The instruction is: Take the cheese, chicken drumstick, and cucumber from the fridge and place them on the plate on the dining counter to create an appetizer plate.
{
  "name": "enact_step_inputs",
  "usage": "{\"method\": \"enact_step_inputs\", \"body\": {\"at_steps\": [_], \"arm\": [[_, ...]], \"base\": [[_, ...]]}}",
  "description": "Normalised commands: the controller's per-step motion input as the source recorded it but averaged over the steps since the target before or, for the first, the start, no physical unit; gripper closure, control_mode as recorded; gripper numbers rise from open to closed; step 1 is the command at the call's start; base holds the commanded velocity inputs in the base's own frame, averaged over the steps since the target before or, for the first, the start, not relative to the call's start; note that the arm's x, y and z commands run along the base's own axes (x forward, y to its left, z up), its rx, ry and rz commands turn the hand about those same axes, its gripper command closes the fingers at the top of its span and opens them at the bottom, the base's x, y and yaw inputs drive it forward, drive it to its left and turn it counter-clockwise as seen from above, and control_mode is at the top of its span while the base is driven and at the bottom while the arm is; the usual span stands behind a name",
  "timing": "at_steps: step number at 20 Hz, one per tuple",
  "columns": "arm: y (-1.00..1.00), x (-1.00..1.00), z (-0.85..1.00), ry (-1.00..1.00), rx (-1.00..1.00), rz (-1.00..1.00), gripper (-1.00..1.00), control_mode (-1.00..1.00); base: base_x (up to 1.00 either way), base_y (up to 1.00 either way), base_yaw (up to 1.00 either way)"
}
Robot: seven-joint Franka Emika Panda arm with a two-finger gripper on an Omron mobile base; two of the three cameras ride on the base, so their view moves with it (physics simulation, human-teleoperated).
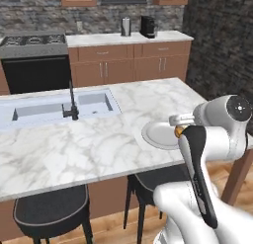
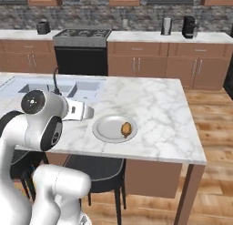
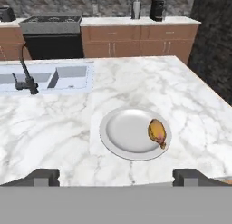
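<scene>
A white plate [image 3: 122, 133] [image 2: 105, 128] [image 1: 157, 134] lies on the marble dining counter [image 3: 190, 105] near its front edge. The golden-brown chicken drumstick [image 3: 157, 131] [image 2: 126, 129] rests on the plate's right side; in the left base view my arm partly covers the chicken drumstick [image 1: 178, 132]. My gripper [image 3: 116, 177] [image 2: 88, 112] hangs just in front of the plate, above the counter's near edge. It is open and empty, fingertips [image 3: 43, 177] spread wide. The cheese, the cucumber and the fridge are out of view.
A built-in sink [image 1: 59, 107] with a black faucet [image 1: 73, 109] lies left of the plate. Two dark stools [image 1: 52, 211] stand under the counter's front edge. Behind are brown cabinets, a stove [image 1: 34, 45] and a coffee machine [image 1: 147, 26].
</scene>
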Motion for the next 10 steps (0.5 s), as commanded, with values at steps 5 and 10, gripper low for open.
{"method": "enact_step_inputs", "body": {"at_steps": [5, 10], "arm": [[0.00, 0.00, 0.00, 0.00, 0.00, 0.00, -1.00, 1.00], [0.00, 0.00, 0.00, 0.00, 0.00, 0.00, -1.00, 1.00]], "base": [[-0.48, 0.85, 0.46], [-0.03, 0.31, 0.93]]}}
